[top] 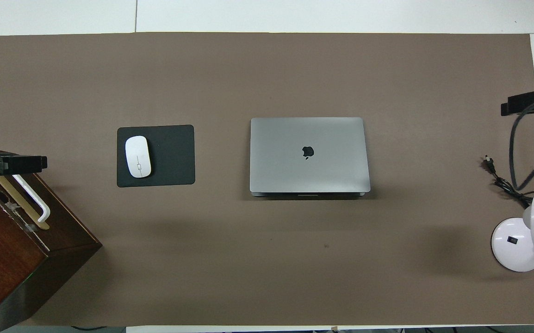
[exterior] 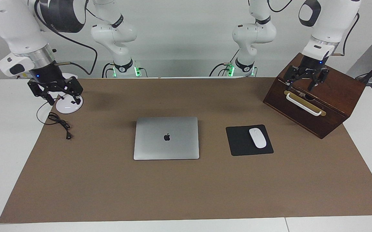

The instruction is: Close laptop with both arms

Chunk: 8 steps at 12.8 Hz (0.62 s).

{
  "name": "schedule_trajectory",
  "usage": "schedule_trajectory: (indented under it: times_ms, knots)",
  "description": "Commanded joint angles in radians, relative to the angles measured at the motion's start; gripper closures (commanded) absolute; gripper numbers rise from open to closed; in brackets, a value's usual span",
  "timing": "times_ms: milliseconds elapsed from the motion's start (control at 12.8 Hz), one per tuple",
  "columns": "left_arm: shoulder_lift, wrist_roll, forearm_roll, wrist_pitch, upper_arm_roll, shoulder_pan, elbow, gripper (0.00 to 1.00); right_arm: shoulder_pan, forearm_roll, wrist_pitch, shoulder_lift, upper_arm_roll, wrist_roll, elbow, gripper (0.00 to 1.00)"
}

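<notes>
The silver-grey laptop lies shut and flat in the middle of the brown mat, its lid with the dark apple logo facing up; it also shows in the overhead view. My right gripper hangs open and empty above the mat's edge at the right arm's end of the table, apart from the laptop; its tip shows in the overhead view. My left gripper hangs open and empty over the wooden box at the left arm's end; its tip shows in the overhead view.
A black mouse pad with a white mouse lies beside the laptop toward the left arm's end. A dark wooden box with a white handle stands there too. A white desk lamp and a black cable are at the right arm's end.
</notes>
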<state>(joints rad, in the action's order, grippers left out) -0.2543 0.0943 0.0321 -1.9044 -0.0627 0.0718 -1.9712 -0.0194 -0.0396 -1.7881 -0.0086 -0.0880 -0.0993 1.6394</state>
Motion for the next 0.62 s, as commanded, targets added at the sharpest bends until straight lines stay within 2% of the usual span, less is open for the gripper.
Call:
schedule_trajectory:
  times_ms: [0,156,233,389,545]
  knots:
    - [0.111,-0.007,-0.011,0.154,0.009,-0.010,0.209,0.00,-0.103,0.026,-0.004,-0.082,0.123,-0.004,0.057,0.00]
    - [0.158,-0.008,-0.008,0.246,0.009,-0.012,0.319,0.00,-0.091,0.026,0.019,-0.105,0.122,0.029,0.057,0.00]
    - [0.173,-0.008,-0.006,0.261,0.008,-0.012,0.342,0.00,-0.082,0.026,0.044,-0.120,0.122,0.035,0.057,0.00]
    - [0.194,-0.010,-0.008,0.292,0.009,-0.010,0.348,0.00,-0.080,0.026,0.082,-0.163,0.123,0.059,0.080,0.00]
    - [0.217,-0.010,-0.009,0.321,0.011,-0.010,0.359,0.00,-0.080,0.024,0.072,-0.174,0.123,0.064,0.108,0.00]
